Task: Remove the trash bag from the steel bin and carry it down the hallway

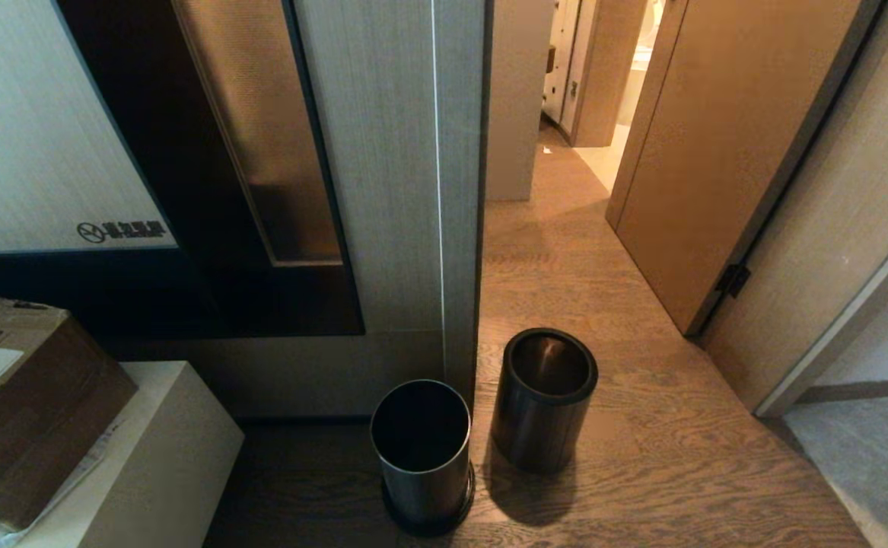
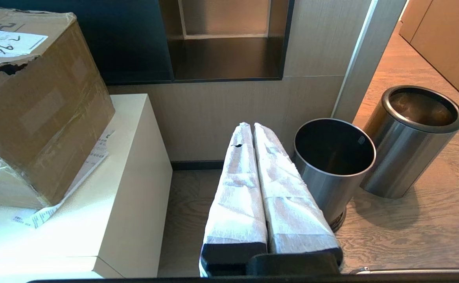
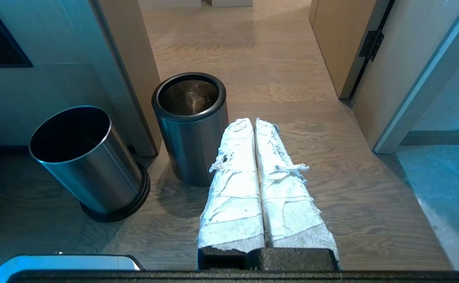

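Neither arm shows in the head view; both are seen only from their own wrist cameras. The left tool (image 2: 253,129) reaches straight forward, level with a slight downward slant, its two long fingers (image 2: 235,196) wrapped in white, crinkled covering and pressed flat against each other along their whole length, nothing between them. The right tool (image 3: 253,124) is in the same pose: its two wrapped fingers (image 3: 288,196) lie side by side, closed together from base to tip, empty, with some frayed wrapping at mid-length. Both hang above the floor, touching nothing
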`<state>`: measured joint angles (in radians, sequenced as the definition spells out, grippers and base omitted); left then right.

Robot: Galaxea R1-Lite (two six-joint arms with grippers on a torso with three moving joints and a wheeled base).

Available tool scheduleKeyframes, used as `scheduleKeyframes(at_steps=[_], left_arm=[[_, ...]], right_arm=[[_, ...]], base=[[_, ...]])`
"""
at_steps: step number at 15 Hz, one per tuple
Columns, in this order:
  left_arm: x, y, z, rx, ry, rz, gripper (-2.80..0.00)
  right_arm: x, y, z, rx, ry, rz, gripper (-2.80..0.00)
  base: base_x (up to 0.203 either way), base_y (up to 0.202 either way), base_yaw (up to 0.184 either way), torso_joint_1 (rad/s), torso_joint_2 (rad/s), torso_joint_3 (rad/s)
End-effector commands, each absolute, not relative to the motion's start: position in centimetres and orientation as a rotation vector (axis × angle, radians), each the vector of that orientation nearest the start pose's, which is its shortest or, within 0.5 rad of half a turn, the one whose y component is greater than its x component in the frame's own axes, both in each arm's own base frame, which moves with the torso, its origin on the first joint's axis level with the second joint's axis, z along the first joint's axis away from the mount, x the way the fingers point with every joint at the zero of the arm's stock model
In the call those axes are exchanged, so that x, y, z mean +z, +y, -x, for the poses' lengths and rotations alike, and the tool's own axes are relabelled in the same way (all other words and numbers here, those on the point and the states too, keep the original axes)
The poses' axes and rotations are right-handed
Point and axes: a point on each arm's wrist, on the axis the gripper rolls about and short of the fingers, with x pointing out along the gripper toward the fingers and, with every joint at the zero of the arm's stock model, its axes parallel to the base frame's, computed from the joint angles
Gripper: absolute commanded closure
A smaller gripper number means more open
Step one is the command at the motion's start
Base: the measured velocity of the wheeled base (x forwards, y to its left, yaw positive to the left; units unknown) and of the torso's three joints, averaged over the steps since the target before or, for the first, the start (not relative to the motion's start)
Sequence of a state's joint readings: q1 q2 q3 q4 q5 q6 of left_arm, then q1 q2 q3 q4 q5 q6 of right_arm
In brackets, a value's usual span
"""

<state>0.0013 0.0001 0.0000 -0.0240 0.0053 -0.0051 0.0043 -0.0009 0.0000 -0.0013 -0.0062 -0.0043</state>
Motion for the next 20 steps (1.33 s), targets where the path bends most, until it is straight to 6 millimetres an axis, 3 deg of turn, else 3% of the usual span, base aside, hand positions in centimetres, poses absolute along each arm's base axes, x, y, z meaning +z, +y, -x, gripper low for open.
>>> scheduleKeyframes(at_steps=[1, 20], left_arm=[[7.46, 0.01, 2.19, 0.008, -0.012, 0.006, 0.0], [7.46, 0.01, 2.19, 0.008, -0.012, 0.006, 0.0]], right_arm=[[7.56, -0.02, 2.28, -0.002, -0.002, 0.005, 0.0], [7.55, -0.02, 2.28, -0.002, 0.0, 0.006, 0.0]], base=[[0.0, 0.0, 0.0, 0.0, 0.0, 0.0], [0.0, 0.0, 0.0, 0.0, 0.0, 0.0]])
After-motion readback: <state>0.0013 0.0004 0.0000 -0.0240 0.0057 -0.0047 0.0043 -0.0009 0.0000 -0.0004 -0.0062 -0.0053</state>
